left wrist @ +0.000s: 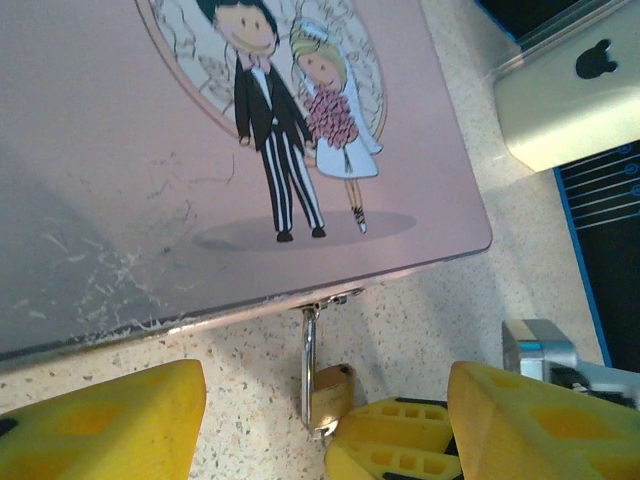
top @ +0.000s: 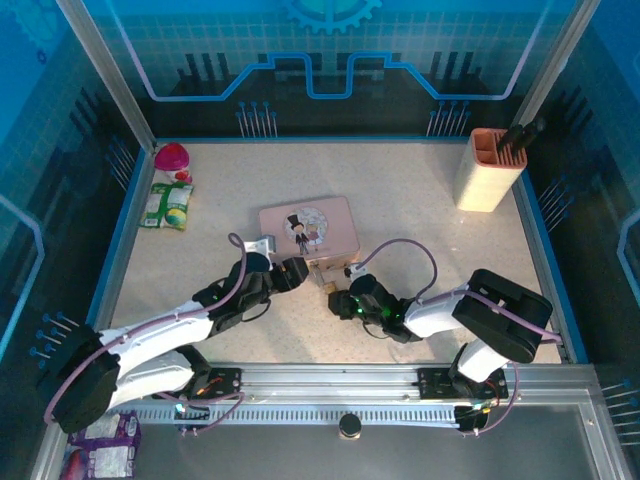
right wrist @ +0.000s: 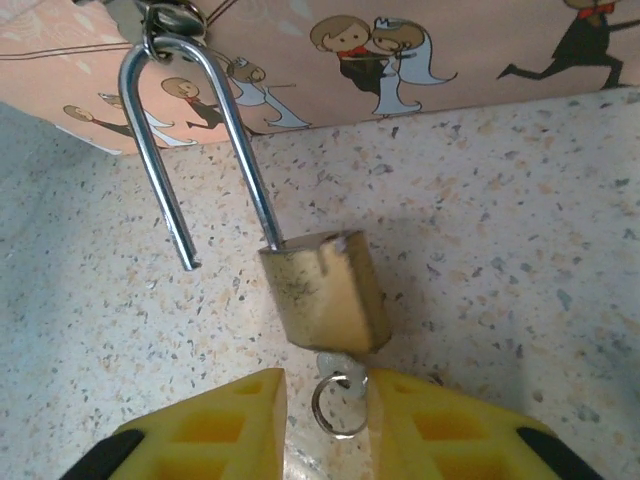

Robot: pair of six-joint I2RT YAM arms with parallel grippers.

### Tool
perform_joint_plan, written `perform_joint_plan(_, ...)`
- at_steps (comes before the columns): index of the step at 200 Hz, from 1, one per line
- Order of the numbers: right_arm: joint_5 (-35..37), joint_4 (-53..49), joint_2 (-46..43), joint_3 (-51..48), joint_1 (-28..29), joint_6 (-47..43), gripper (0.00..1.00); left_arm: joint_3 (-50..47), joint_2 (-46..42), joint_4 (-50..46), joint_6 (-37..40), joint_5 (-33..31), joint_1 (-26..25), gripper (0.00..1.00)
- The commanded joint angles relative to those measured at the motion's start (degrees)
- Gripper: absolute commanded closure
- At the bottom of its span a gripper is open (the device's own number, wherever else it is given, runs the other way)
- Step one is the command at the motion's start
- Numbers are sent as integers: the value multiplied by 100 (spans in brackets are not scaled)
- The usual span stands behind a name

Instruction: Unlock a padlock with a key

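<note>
At the middle of the counter [top: 430,260] lies the pink tin [top: 335,222], a cartoon couple on its lid. Against the tin's near edge the left hand [left wrist: 326,400] stands wide open, its fingers [left wrist: 100,425] above and to the left of the padlock [left wrist: 330,395]. The right hand [right wrist: 328,410], also at that edge, has its fingers close about the key [right wrist: 338,365]; whether they pinch it I cannot tell. The padlock is hooked through the tin's hasp [right wrist: 168,15], its shackle [right wrist: 215,110] sprung with one leg free. The key sits in the padlock's end farthest from the tin.
</note>
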Motion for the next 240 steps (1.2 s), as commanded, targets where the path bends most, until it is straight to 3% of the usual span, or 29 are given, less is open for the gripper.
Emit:
perform_joint_plan(1, -103, -93, -279, -135, -169, -52, 68, 51, -410, -339, 339, -142, 219, 33)
perform_joint_plan(62, -349, -622, -887, 70, -532, -576, 65, 203, -1280, -1243, 934, 163, 1210, 29)
perform_joint_plan(124, -656, -662, -365, 755, -687, -716, 67, 436, -493, -1252, 1118, 1428, 2221, 32)
perform_joint_plan(240, -878, -410, 478, 1186, -752, -778, 69, 706, 755, -822, 1091, 2002, 2397, 34)
